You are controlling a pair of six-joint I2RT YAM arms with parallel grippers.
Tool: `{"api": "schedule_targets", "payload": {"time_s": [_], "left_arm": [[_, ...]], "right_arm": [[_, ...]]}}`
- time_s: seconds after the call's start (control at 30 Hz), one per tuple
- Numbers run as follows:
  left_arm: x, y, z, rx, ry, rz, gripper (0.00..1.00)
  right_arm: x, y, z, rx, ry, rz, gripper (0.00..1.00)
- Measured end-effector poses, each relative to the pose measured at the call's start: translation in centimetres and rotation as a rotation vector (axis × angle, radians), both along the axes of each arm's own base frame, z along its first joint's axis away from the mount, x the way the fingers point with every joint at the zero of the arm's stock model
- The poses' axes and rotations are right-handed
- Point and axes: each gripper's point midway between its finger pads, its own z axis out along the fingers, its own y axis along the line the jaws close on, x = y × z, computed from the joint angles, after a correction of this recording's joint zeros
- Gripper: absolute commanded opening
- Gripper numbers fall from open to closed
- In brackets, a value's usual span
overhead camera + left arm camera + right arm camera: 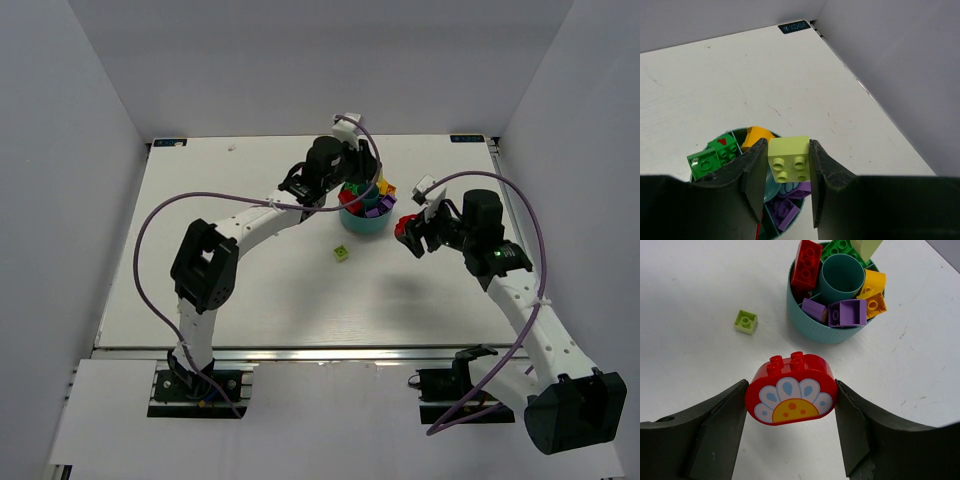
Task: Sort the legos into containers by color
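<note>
The teal bowl (362, 222) stands mid-table and holds red (806, 264), green (715, 156), yellow (875, 281), orange (757, 137) and purple (847, 312) legos in its wedges; its central cup (842, 277) looks empty. Above the bowl (770, 190) hangs my left gripper (787, 170), shut on a lime lego (789, 159), studs toward the camera. To the bowl's right, my right gripper (791, 405) is shut on a red rounded lego (791, 389) with a flower print, held above the table. Another small lime lego (746, 321) lies loose on the table in front of the bowl (810, 329).
White walls enclose the table on the left, back and right. The right wall (900, 75) stands well away from the bowl. Purple cables (150, 225) loop over both arms. The loose lime lego (342, 254) lies between the two arms.
</note>
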Motion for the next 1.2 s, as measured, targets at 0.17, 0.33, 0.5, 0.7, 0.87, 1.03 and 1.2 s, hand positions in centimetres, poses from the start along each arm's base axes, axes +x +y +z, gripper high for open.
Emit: {"api": "schedule_targets", "payload": {"time_s": [0.17, 0.33, 0.5, 0.7, 0.87, 1.03, 1.2], "left_arm": [[0.7, -0.5, -1.2, 0.045, -0.049, 0.031, 0.0], [1.3, -0.6, -2.9, 0.089, -0.057, 0.045, 0.0], [2.0, -0.4, -4.7, 0.129, -0.057, 0.066, 0.0], [2.5, -0.5, -4.6, 0.146, -0.071, 0.072, 0.0], [2.8, -0.5, -4.6, 0.149, -0.076, 0.082, 0.0], [3.0, -0.1, -5.3, 0.174, -0.068, 0.1, 0.0], [3.1, 0.1, -5.5, 0.184, -0.069, 0.11, 0.0]], "right_arm": [[0.3, -0.5, -0.2, 0.005, 0.01, -0.017, 0.0], [0.4, -0.7, -0.2, 0.009, 0.015, -0.026, 0.0], [0.4, -0.7, -0.4, 0.013, 0.026, -0.029, 0.0], [0.5, -0.8, -0.6, 0.015, 0.036, -0.035, 0.0], [0.5, -0.8, -0.6, 0.016, 0.036, -0.036, 0.0], [0.5, -0.8, -0.6, 0.018, 0.037, -0.033, 0.0], [0.5, -0.7, -0.6, 0.019, 0.037, -0.031, 0.0]]}}
